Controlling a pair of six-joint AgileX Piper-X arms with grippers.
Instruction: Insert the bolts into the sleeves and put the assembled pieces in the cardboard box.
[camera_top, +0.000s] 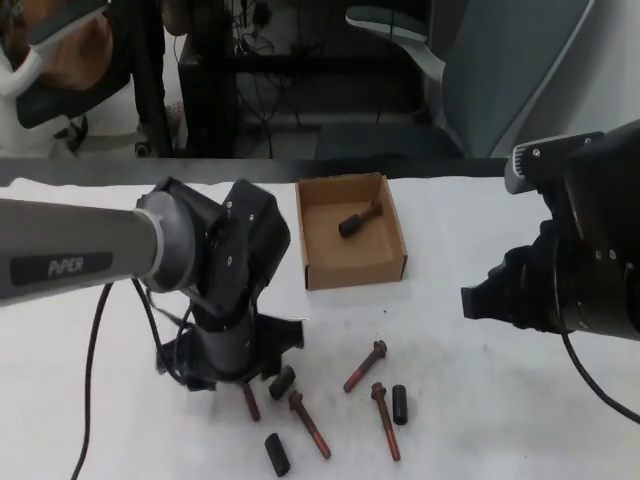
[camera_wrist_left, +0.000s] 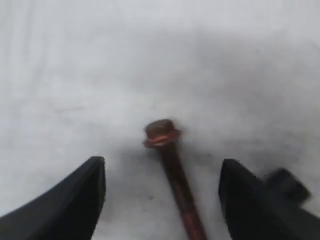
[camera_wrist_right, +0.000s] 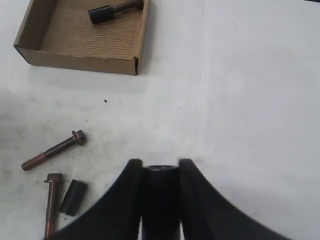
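white bench, up close left gripper spread wide astride a bolt, right gripper pinching a sleeve

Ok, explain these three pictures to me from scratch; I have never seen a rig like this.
These are two robot arms at a white bench. The high view looks down from behind them; the two wrist views come from a camera on each arm's wrist. Each arm ends in a two-fingered end effector. The left end effector is open, with a reddish metal bolt lying on the bench between its fingers. The right end effector is shut on what looks like a short black cylindrical sleeve. Loose on the bench lie other bolts and other sleeves. The brown cardboard box holds one assembled bolt and sleeve.
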